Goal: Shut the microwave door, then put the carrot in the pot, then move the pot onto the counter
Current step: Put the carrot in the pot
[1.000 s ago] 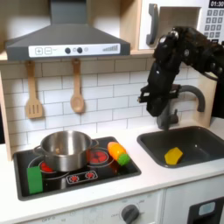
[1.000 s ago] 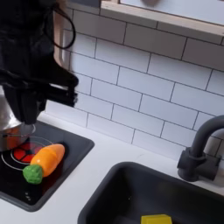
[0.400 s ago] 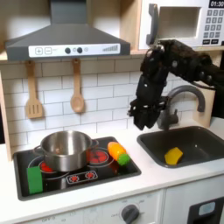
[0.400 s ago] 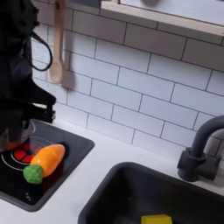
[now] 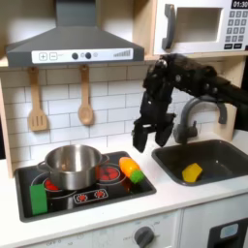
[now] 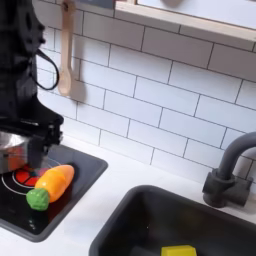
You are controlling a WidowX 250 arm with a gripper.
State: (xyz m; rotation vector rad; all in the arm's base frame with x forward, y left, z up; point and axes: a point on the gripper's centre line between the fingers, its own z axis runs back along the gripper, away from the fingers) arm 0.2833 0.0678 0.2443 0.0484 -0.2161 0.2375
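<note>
First exterior view: carrot (image 5: 131, 171) at hob's (image 5: 145, 184) right edge.

Toy kitchen: hob (image 5: 82, 184), sink (image 5: 208, 160).

The carrot (image 6: 52, 184) is seen lying on the black hob panel (image 6: 80, 172) in the second exterior view, its green end turned toward the lower left. The black arm (image 6: 22, 95) is framed above it at the left edge, and the shiny pot (image 6: 11, 151) is partly hidden behind it. A dark faucet (image 6: 226, 172) is shown at the right above the sink basin (image 6: 150, 225), where a yellow piece (image 6: 180, 251) lies.
</note>
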